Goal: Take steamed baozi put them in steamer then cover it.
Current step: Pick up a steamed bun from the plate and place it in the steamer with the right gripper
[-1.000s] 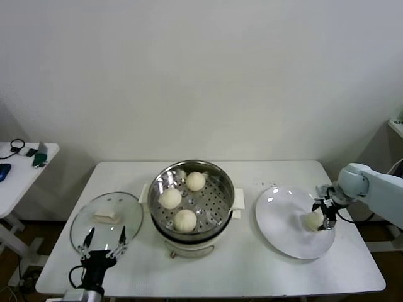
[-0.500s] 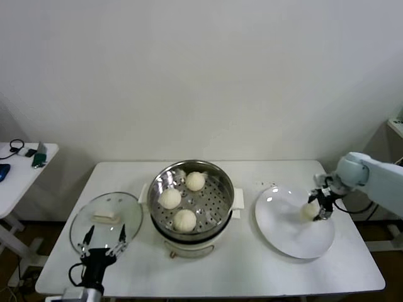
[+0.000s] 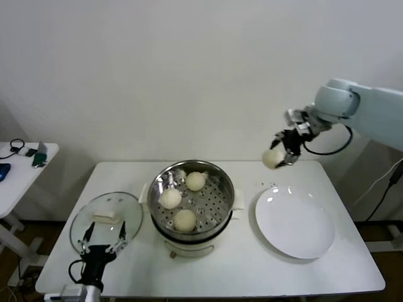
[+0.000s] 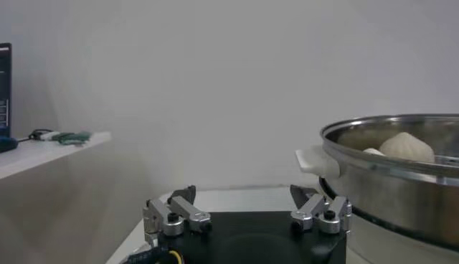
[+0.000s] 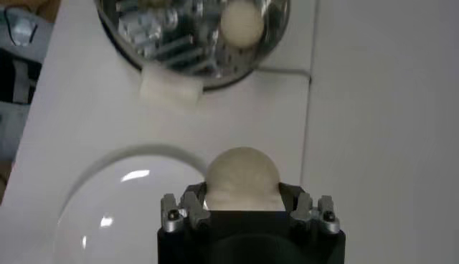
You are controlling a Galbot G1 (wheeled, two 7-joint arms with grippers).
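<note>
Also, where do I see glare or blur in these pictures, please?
Head view: bright glare spots on the white plate and on the steamer rim. Right wrist view: the plate shows glare streaks; the right gripper holding a baozi looks fairly sharp, but the steamer behind is blurred by motion. Left wrist view: the left gripper is fairly sharp, the side shelf hazy.

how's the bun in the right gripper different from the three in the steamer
The held baozi hangs in the air off to one side of the white plate, clamped in the right gripper; the three baozi rest loose on the steamer floor. The held one stands alone; the three sit close together. All look alike: round, smooth, cream-white.
</note>
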